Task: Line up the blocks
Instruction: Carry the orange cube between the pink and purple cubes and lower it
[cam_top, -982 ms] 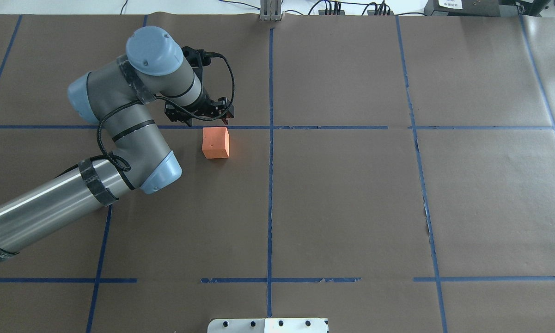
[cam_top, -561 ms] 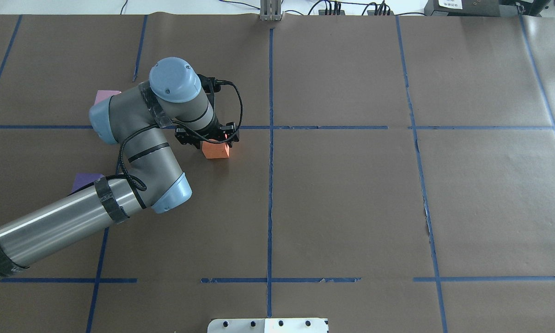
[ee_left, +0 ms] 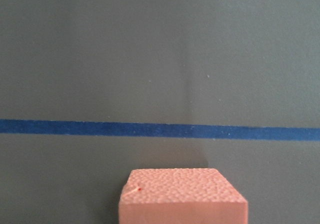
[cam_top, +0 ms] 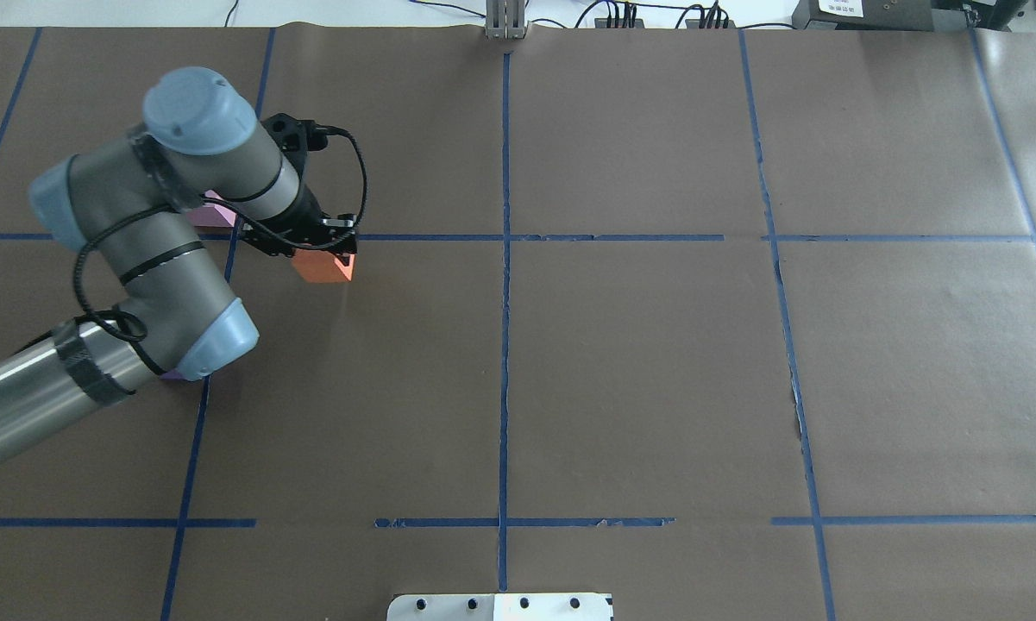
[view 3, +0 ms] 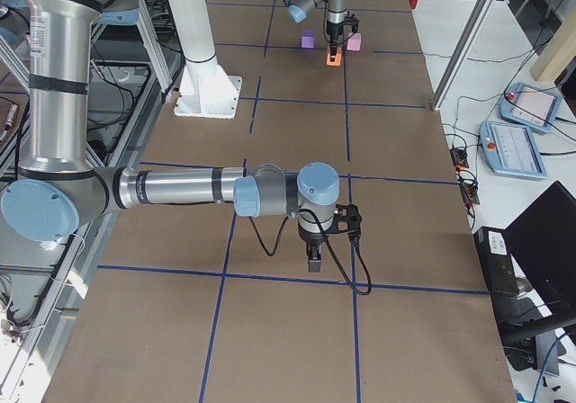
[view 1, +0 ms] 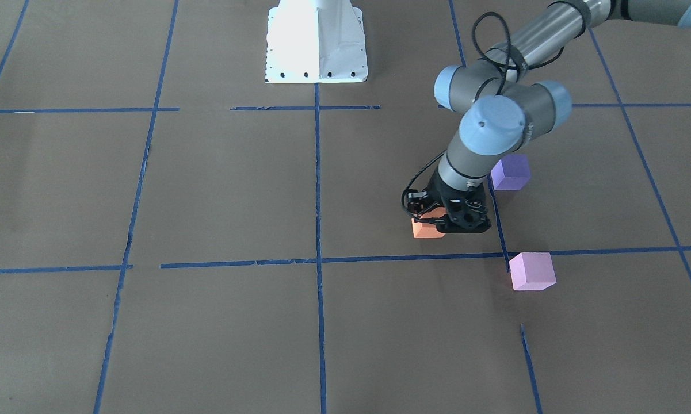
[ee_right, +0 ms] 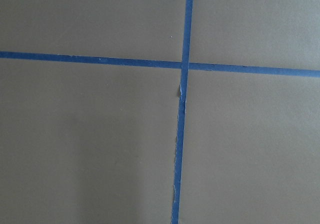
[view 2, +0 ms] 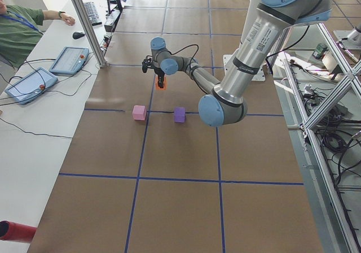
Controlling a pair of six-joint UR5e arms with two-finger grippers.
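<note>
From over my shoulders, my left arm (cam_top: 151, 259) comes in at the left edge and bends across the brown paper (cam_top: 656, 371). Its elbow covers nearly all of the purple block (view 1: 510, 171). The camera across the table shows that block plainly, resting on the paper on my side of the cross tape (cam_top: 569, 237).

Next comes the pink block (view 1: 532, 271), partly hidden behind my wrist from above. It rests on the far side of the cross tape, just beside the end of a lengthwise strip and well apart from the purple block.

To the right of both is my left pincer (cam_top: 312, 250), pointing down and clenched on the orange block (cam_top: 326, 267). My left wrist camera has the block's top face low in the middle of its picture, with one blue strip running across the paper beyond it. The orange block is just on my side of the cross tape, near the pink block but not touching it. Whether it rests on the paper or hangs just clear of it I cannot tell.

Farther right run more tape lines, and the white base plate (cam_top: 500, 606) sits at the near edge in the middle.

My right pincer (view 3: 311, 261) shows only in the side camera, pointing down at the paper. Whether it is clenched or released I cannot tell. Its wrist camera sees a tape crossing.
</note>
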